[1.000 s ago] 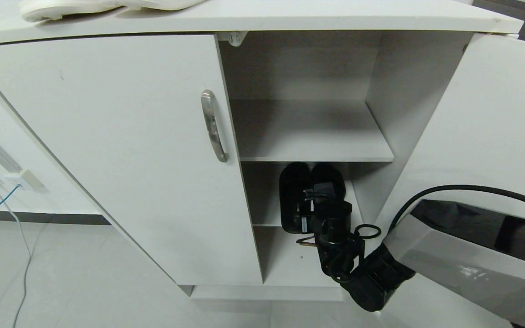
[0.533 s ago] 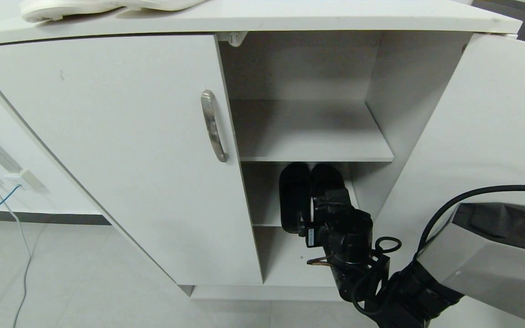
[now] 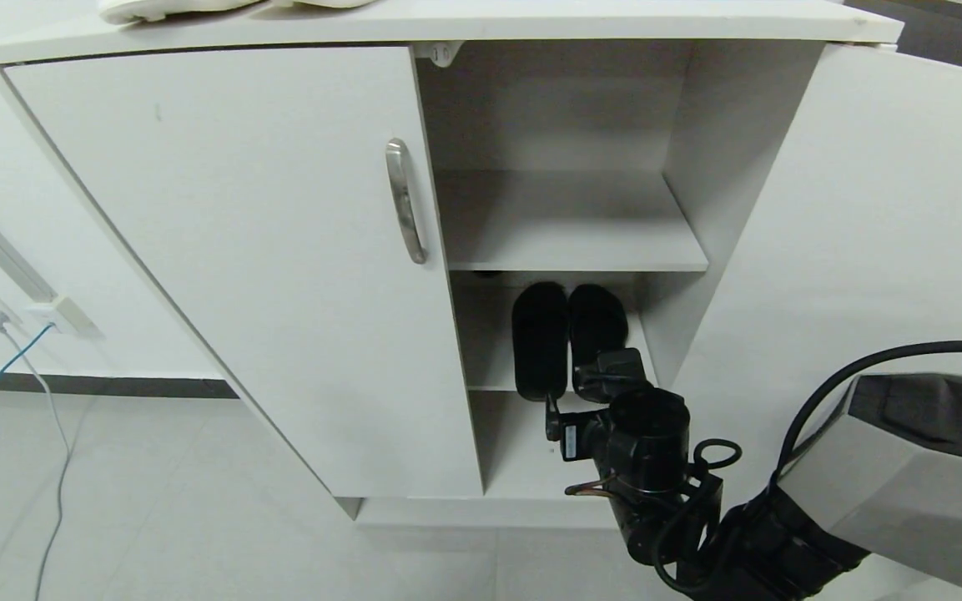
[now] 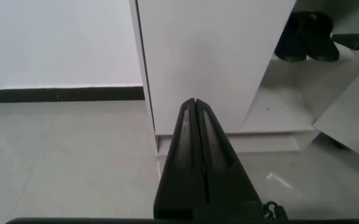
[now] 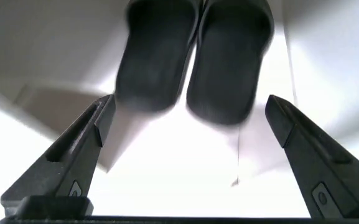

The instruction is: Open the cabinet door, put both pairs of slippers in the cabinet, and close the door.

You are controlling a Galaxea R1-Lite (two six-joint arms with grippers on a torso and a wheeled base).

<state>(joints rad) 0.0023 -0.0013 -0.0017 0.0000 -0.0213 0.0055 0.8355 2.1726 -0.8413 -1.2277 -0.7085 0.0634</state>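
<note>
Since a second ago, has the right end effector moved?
Yes. The right end effector has backed out toward the robot, off the black slippers, which lie on their shelf. It is open now.

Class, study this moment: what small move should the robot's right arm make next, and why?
Probably draw the right end effector back clear of the cabinet: its jaws stand open, apart from the black slippers, which lie side by side on the middle shelf. The white slippers on the cabinet top are not yet inside.
</note>
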